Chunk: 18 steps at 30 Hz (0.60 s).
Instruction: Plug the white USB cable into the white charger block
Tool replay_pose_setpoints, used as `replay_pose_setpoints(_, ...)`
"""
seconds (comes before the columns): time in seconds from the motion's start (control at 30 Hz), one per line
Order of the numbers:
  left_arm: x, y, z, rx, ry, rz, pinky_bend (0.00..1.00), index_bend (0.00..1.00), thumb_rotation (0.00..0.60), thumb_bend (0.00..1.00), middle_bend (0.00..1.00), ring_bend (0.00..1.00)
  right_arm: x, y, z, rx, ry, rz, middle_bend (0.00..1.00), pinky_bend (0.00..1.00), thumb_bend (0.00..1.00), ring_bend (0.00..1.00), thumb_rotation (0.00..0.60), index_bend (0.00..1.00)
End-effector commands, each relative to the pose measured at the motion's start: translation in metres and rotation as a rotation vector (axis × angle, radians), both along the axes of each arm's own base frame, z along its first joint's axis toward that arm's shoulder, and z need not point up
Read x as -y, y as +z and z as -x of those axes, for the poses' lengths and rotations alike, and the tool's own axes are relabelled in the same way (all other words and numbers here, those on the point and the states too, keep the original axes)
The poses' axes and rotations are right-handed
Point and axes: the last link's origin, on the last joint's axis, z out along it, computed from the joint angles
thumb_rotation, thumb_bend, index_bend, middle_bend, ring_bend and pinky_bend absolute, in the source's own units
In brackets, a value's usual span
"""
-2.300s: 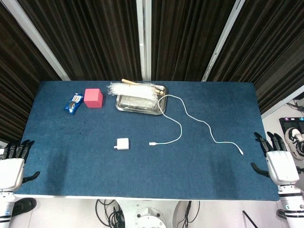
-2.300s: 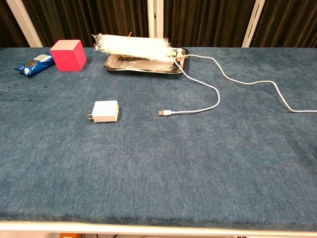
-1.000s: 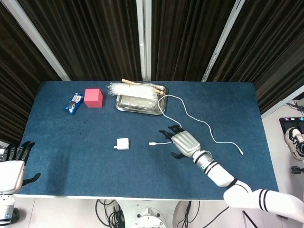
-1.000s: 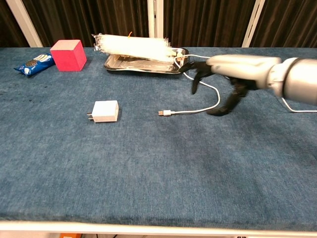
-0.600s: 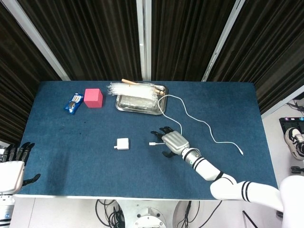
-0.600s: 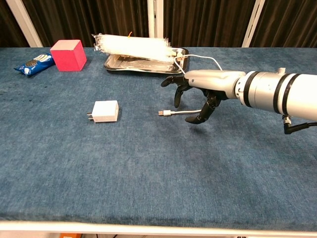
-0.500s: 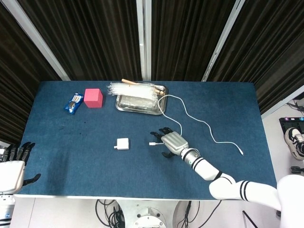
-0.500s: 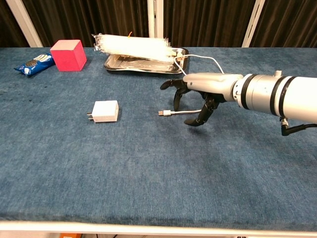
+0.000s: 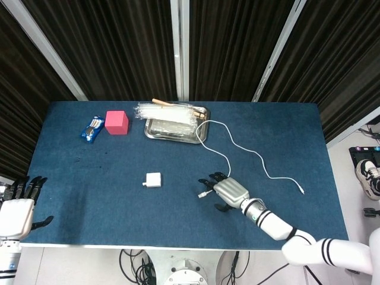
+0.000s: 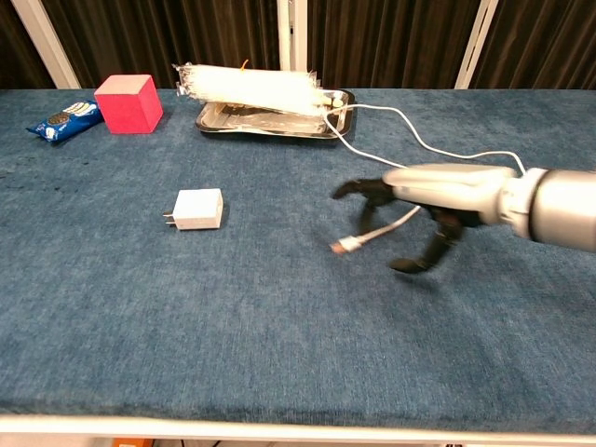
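One white USB cable (image 10: 377, 233) is pulled along by the open right hand (image 10: 410, 209) beside one white charger block (image 10: 197, 209); the left hand (image 9: 18, 211) rests spread, holding nothing.

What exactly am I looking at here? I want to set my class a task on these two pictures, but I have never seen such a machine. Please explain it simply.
This is a two-armed robot with human-like hands, steered by a person, working at a blue table. One picture looks down from its head, the other looks forward from its chest.

On the table lie a white charger block, a long white USB cable, a pink cube, a blue snack packet and a metal tray with a clear plastic bundle across it.

The right hand is open, its fingers pulling the cable's plug end along the cloth. The left hand waits open at the table's near left corner. The cable is not yet in the charger.
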Motion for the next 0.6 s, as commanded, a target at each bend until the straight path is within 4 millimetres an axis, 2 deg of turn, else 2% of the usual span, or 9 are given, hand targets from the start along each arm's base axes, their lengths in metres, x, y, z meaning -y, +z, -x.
replay_pose_setpoints(0.03,-0.002,-0.001,-0.001,-0.001,-0.003,0.004,0.00,0.10,0.600,0.05,0.08,0.00,-0.017,0.017,0.021,-0.020,-0.022,0.005,0.35,0.02,0.29,0.05,0.600,0.01)
replay_pose_setpoints(0.23,-0.004,-0.002,-0.003,0.000,-0.016,0.006,0.00,0.10,0.600,0.05,0.08,0.00,-0.029,0.047,0.037,-0.020,-0.013,0.087,0.36,0.02,0.30,0.05,0.600,0.03)
replay_pose_setpoints(0.33,-0.004,-0.002,-0.005,-0.001,-0.021,0.005,0.00,0.10,0.600,0.05,0.08,0.00,-0.028,0.057,0.036,-0.018,0.052,0.169,0.35,0.02,0.29,0.05,0.600,0.12)
replay_pose_setpoints(0.43,-0.004,-0.002,-0.007,0.000,-0.027,0.006,0.00,0.10,0.600,0.05,0.08,0.00,-0.027,0.056,0.035,-0.053,0.170,0.226,0.31,0.02,0.24,0.05,0.600,0.22)
replay_pose_setpoints(0.5,-0.003,-0.002,-0.008,-0.001,-0.027,0.003,0.00,0.10,0.600,0.05,0.08,0.00,-0.027,0.050,0.036,-0.098,0.250,0.236,0.28,0.01,0.15,0.05,0.600,0.29)
replay_pose_setpoints(0.6,0.000,-0.001,-0.008,-0.001,-0.022,-0.003,0.00,0.10,0.600,0.05,0.08,0.00,-0.025,0.041,0.038,-0.166,0.344,0.237,0.25,0.00,0.12,0.02,0.600,0.35)
